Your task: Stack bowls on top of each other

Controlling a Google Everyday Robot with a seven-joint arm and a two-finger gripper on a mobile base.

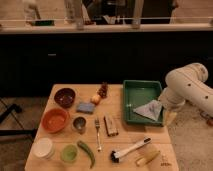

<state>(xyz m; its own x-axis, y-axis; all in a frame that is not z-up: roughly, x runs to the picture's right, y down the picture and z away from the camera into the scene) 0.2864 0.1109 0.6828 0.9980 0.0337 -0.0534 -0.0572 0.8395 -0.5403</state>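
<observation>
Light wooden table (156, 133), rectangular, fills the lower part of the camera view. White robot arm (187, 85) comes in from the right and bends down past the table's right edge. Its gripper (170, 116) hangs well above table height just beside that edge, next to the tray; cannot tell how far open it is, and nothing is seen in its hold. Green rectangular plastic tray (135, 90) sits at the table's far right, with a crumpled grey-blue cloth (149, 110) lying in it. The bowls are on the left side, well apart from the gripper. Bright orange-red round shallow bowl (55, 120) sits near the left edge, open side up. Dark maroon-brown round bowl (65, 97) sits just behind it, near but separate, not stacked. White round container (43, 148) is at the near left corner, with a small green cup (69, 153) beside it. White-handled brush with a dark head (130, 150) lies slantwise near the front. Long green pepper (86, 152) is right of the green cup. Blue sponge (85, 107), small metal cup (79, 124) and metal fork (97, 134) sit mid-table.
</observation>
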